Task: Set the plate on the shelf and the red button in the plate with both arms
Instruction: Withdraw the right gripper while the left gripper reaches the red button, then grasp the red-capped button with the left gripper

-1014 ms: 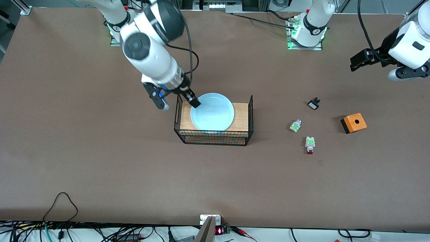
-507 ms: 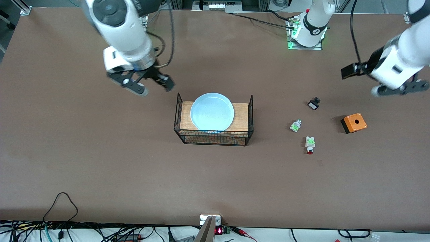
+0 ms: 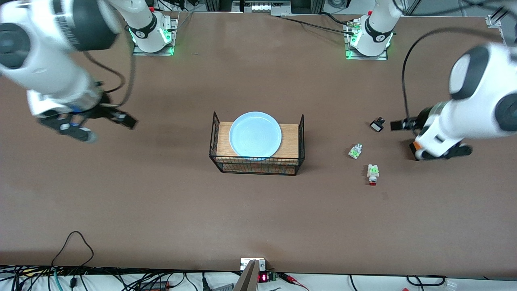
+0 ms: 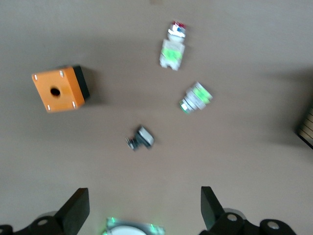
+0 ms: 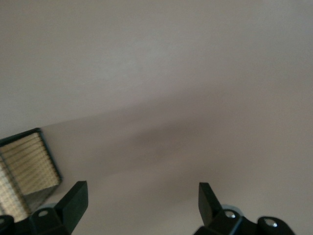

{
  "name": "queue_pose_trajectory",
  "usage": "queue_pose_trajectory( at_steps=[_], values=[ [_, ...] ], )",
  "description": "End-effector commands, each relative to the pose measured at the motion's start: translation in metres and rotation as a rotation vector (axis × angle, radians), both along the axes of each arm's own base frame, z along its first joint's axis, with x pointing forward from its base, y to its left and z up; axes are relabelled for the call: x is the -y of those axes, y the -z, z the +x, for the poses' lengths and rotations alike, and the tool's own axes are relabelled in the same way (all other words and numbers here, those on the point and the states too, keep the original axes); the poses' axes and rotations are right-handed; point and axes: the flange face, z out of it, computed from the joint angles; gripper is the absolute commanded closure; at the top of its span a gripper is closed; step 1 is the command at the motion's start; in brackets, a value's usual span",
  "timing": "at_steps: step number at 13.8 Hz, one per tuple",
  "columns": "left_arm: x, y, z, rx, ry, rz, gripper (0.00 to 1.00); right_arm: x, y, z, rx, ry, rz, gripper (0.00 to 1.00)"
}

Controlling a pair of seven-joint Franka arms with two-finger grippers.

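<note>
Cataloguing the table as I run it from my desk: the plate (image 3: 255,134) lies flat on the wooden top of the wire rack (image 3: 257,165) at mid-table, nothing touching it, so I judge that half done. The red button (image 3: 372,174) lies on the tabletop toward the left arm's end, red cap toward the front camera, just nearer that camera than the white-and-green piece (image 3: 355,151) and well nearer than the black-and-white piece (image 3: 377,124); the orange box (image 4: 59,88) is mostly covered by the left arm in the front view. The left gripper (image 3: 428,137) hangs over the orange box and the black-and-white piece, jaws spread wide and empty, pointing down; its wrist view shows all four small items below. The step in hand, as I judge it, is the reach for the red button: I would centre over the one with the red cap, square the fingers across its narrow body, and descend without nudging its neighbour. The right gripper (image 3: 91,125) hangs over bare table toward the right arm's end, jaws wide, empty, still drawing away from the rack.
</note>
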Motion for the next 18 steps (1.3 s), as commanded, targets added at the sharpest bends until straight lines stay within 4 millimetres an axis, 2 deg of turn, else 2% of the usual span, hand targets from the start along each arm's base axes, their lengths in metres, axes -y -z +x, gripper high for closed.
queue_pose_trajectory(
  at_steps=[1, 3, 4, 5, 6, 8, 10, 11, 12, 15, 16, 18],
  values=[
    [0.0, 0.046, 0.006, 0.075, 0.055, 0.059, 0.0, 0.05, -0.01, 0.0, -0.003, -0.14, 0.018, 0.0],
    [0.0, 0.079, 0.01, 0.141, 0.063, 0.04, 0.0, 0.09, -0.009, 0.003, -0.005, -0.205, 0.039, 0.0],
    [0.009, 0.09, 0.011, 0.184, 0.081, 0.028, 0.0, 0.107, -0.008, 0.003, -0.01, -0.221, 0.042, 0.0],
    [0.013, 0.102, 0.012, 0.229, 0.091, 0.015, 0.0, 0.122, -0.006, 0.001, -0.024, -0.259, 0.044, 0.0],
    [0.014, 0.116, 0.017, 0.259, 0.094, 0.003, 0.0, 0.129, -0.005, 0.0, -0.036, -0.294, 0.046, 0.0],
    [0.017, 0.151, 0.024, 0.337, 0.093, -0.026, 0.0, 0.129, -0.005, -0.013, -0.043, -0.299, 0.046, 0.0],
    [0.021, 0.192, 0.02, 0.441, 0.108, -0.066, 0.0, 0.128, 0.002, -0.034, 0.017, -0.304, 0.041, 0.0],
    [0.017, 0.203, 0.018, 0.457, 0.137, -0.064, 0.0, 0.129, 0.009, -0.047, 0.04, -0.305, 0.041, 0.0],
    [0.013, 0.213, 0.017, 0.447, 0.173, -0.05, 0.0, 0.129, 0.011, -0.052, 0.047, -0.304, 0.041, 0.0],
    [0.008, 0.234, 0.013, 0.417, 0.24, -0.011, 0.07, 0.125, 0.005, -0.052, 0.025, -0.313, 0.043, 0.0],
    [0.008, 0.234, 0.013, 0.416, 0.242, -0.01, 0.14, 0.127, 0.004, -0.05, 0.023, -0.314, 0.044, 0.0],
    [0.008, 0.237, 0.011, 0.407, 0.241, -0.01, 0.42, 0.122, -0.012, -0.045, 0.04, -0.331, 0.035, 0.0]
  ],
)
